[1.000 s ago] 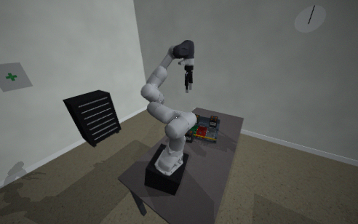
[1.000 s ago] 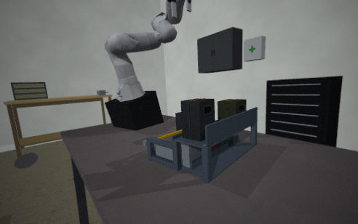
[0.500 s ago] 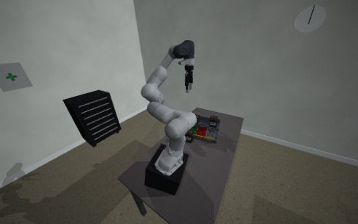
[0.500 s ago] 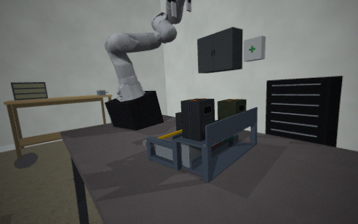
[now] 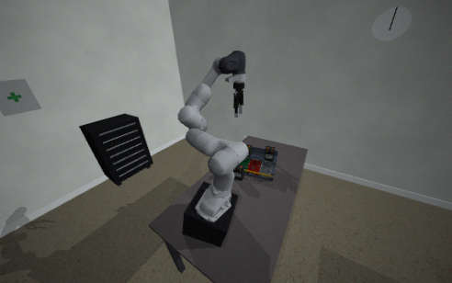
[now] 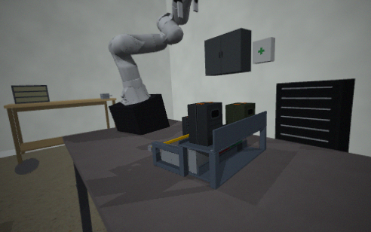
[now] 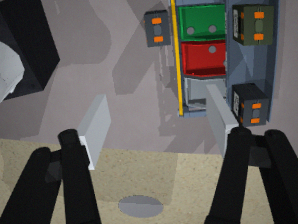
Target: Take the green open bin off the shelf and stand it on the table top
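Green open bin point(image 5: 246, 164) point(image 6: 236, 145) point(image 7: 202, 17): in the shelf, end place in the row; farthest of the three from the desk's long edge that the row's other end faces.
Parts in green bin: two small round grey pieces visible.
Red open bin point(image 5: 254, 166) point(image 6: 225, 151) point(image 7: 204, 59): middle place, beside the green; one round grey piece visible.
Grey open bin point(image 5: 266, 168) point(image 6: 192, 160) point(image 7: 197, 92): other end place, nearest that long edge; contents unclear.
Shelf point(image 5: 276, 158) point(image 6: 239, 129) point(image 7: 275, 65): blue-grey, standing on the desk point(image 5: 257, 207) point(image 6: 132, 188) point(image 7: 130, 115), nearer the short edge away from the arm's base.
Yellow bar point(image 5: 258, 173) point(image 6: 177, 139) point(image 7: 177, 60): along the bins' side of the shelf.
Olive case point(image 5: 249, 149) point(image 6: 240, 113) point(image 7: 260, 25): upright on the shelf, orange marks on top.
Dark grey case point(image 6: 205, 122) point(image 5: 269, 152) point(image 7: 250, 105): upright on the shelf, toward the grey bin's end.
Second dark case point(image 5: 238, 174) point(image 6: 185, 124) point(image 7: 157, 29): on the desk, beyond the yellow bar, apart from the shelf.
Claw point(image 5: 238, 110) point(image 6: 188, 13) point(image 7: 156, 103): wide open; nothing held; well above the desk, pointing down.
Black base block point(image 5: 202, 230) point(image 6: 143, 118) point(image 7: 45, 55): on the desk, under the arm point(image 5: 197, 117) point(image 6: 139, 43).
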Action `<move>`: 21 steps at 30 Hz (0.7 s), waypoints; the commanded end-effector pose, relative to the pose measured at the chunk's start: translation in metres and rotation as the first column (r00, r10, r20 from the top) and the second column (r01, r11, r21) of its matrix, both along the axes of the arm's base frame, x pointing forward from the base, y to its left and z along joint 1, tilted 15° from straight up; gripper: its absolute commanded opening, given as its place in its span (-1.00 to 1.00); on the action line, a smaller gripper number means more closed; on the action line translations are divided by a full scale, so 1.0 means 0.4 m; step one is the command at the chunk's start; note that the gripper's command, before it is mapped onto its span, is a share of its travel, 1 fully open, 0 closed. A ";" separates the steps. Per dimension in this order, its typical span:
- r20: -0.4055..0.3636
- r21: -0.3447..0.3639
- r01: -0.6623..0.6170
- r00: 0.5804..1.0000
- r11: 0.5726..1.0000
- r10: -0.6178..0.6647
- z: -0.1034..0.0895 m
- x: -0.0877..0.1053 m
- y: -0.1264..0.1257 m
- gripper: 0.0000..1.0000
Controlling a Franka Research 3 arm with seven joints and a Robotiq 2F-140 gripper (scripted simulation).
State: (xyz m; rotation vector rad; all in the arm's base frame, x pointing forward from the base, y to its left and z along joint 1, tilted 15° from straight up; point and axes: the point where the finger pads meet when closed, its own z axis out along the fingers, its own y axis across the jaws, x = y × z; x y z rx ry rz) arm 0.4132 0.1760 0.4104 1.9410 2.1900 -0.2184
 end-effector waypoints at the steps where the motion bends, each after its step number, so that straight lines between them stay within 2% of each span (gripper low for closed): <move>1: -0.002 -0.002 -0.005 1.000 1.000 0.005 0.001 0.002 -0.003 0.15; 3: -0.002 -0.002 -0.005 1.000 1.000 0.005 0.001 0.002 -0.003 0.15; 8: -0.002 -0.002 -0.005 1.000 1.000 0.005 -0.121 0.007 -0.031 0.15; 20: -0.002 -0.002 -0.005 1.000 1.000 0.005 -0.121 0.007 -0.031 0.15; 21: -0.003 -0.001 0.007 1.000 1.000 -0.007 -0.145 0.005 -0.038 0.15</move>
